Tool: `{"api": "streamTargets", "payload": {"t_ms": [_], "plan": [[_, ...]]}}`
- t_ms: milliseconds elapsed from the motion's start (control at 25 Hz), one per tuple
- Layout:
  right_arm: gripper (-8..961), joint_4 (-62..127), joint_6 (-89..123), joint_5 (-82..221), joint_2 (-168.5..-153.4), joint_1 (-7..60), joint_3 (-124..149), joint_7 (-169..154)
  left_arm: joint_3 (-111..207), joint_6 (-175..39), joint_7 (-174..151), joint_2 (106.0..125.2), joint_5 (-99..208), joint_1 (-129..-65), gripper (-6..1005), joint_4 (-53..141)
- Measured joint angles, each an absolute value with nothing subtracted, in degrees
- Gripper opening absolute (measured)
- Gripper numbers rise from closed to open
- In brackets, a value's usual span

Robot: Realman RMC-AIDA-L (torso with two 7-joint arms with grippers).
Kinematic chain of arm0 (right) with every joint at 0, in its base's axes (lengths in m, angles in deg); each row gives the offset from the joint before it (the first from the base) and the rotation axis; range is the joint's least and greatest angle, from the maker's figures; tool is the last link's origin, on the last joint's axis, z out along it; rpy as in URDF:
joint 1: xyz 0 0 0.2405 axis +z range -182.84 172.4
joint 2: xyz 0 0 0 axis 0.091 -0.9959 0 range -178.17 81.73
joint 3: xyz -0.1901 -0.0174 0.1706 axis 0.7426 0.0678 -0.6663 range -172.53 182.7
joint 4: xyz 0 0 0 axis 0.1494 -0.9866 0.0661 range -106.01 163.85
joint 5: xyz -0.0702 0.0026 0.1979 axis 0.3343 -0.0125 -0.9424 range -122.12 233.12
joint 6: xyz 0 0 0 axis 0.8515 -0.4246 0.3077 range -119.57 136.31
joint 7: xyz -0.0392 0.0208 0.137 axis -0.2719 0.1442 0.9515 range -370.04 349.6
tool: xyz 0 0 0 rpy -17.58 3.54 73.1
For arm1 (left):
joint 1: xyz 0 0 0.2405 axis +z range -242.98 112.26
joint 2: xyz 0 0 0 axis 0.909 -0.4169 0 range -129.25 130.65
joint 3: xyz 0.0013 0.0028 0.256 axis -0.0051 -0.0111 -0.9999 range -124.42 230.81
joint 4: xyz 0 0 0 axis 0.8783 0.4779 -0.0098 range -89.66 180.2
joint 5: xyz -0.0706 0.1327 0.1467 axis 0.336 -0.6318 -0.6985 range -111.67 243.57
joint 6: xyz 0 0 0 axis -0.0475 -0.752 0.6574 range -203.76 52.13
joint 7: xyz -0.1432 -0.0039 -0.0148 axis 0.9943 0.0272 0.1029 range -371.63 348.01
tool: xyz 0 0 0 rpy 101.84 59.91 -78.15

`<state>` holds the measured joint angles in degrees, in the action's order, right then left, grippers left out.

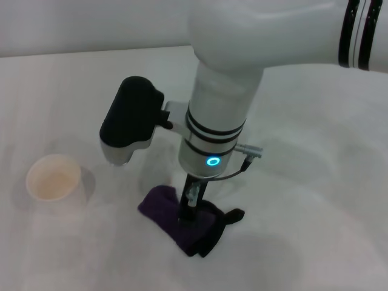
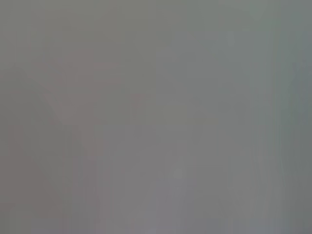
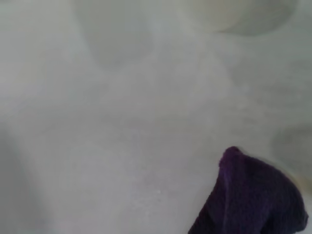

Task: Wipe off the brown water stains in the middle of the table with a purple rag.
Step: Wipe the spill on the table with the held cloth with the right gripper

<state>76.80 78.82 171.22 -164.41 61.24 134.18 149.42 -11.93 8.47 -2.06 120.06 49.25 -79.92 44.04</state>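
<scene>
The purple rag (image 1: 182, 221) lies bunched on the white table (image 1: 315, 182), near the front middle in the head view. Its black loop sticks out to the right. My right gripper (image 1: 190, 205) points straight down from the big white arm, with its dark fingers sunk into the top of the rag and shut on it. A fold of the rag also shows in the right wrist view (image 3: 248, 195), with white tabletop (image 3: 122, 146) around it. A tan stain shows at the right edge of that view, beside the rag. My left gripper is out of view, and the left wrist view is a blank grey.
A white paper cup (image 1: 54, 179) with a tan inside stands upright on the left, well apart from the rag. The black camera housing (image 1: 130, 118) on the right wrist hangs above the table between the cup and the rag.
</scene>
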Motion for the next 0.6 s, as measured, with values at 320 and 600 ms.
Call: {"api": "streamTargets", "payload": {"t_ms": [320, 600], "plan": [[111, 72.71, 74.86, 171.53, -164.42, 61.9, 134.05, 149.79, -11.93, 8.47, -2.06, 120.06, 49.25, -79.73, 892, 44.2], [111, 66.33, 74.03, 176.74, -164.37, 62.43, 128.15, 150.29, -11.93, 8.48, -2.06, 120.04, 49.25, -79.47, 892, 44.13]]}}
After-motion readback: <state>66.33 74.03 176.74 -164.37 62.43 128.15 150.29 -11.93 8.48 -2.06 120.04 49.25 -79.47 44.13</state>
